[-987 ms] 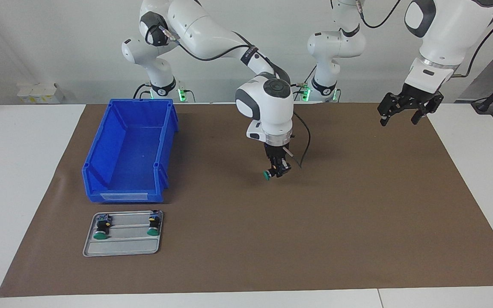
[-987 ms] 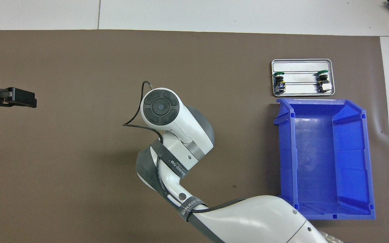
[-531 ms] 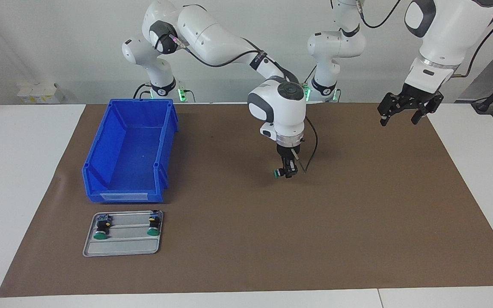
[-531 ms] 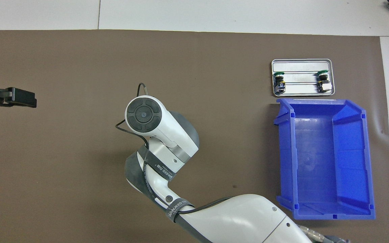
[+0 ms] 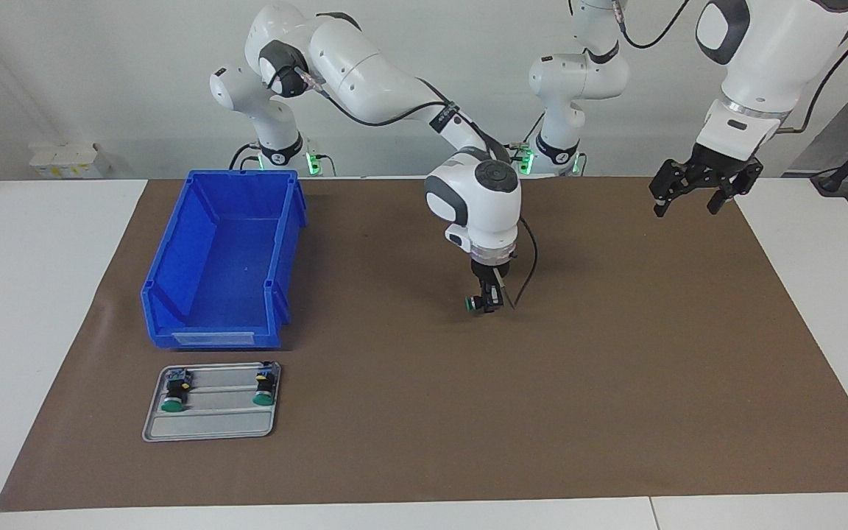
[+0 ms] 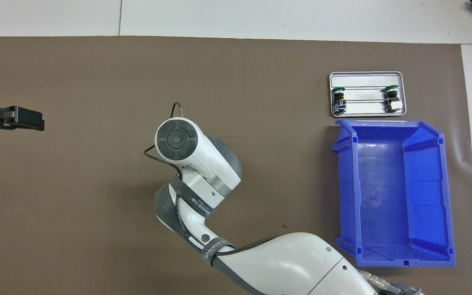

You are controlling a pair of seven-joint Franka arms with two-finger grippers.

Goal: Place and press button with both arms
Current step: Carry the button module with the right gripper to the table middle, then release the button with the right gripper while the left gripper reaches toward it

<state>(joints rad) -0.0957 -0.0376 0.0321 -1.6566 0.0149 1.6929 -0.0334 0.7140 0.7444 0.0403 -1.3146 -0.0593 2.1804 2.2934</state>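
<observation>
My right gripper [image 5: 486,303] hangs low over the middle of the brown mat [image 5: 615,383], shut on a button [image 5: 472,302]. The button's green cap points sideways toward the right arm's end. I cannot tell whether it touches the mat. In the overhead view the right arm's wrist [image 6: 176,138] covers both that gripper and the button. My left gripper [image 5: 687,208] waits open and raised over the mat's edge at the left arm's end; it also shows as the left gripper [image 6: 35,119] from above. Two more buttons [image 5: 171,397] [image 5: 264,392] lie on a grey tray [image 5: 209,425].
A blue bin [image 5: 221,258] stands empty at the right arm's end, with the grey tray [image 6: 365,78] just farther from the robots than it. The blue bin [image 6: 391,192] and the tray's buttons [image 6: 338,98] [image 6: 392,98] also show from above.
The right gripper carried the button a little toward the left arm's end, turned its wrist and sank slightly toward the mat. The left arm has not moved.
</observation>
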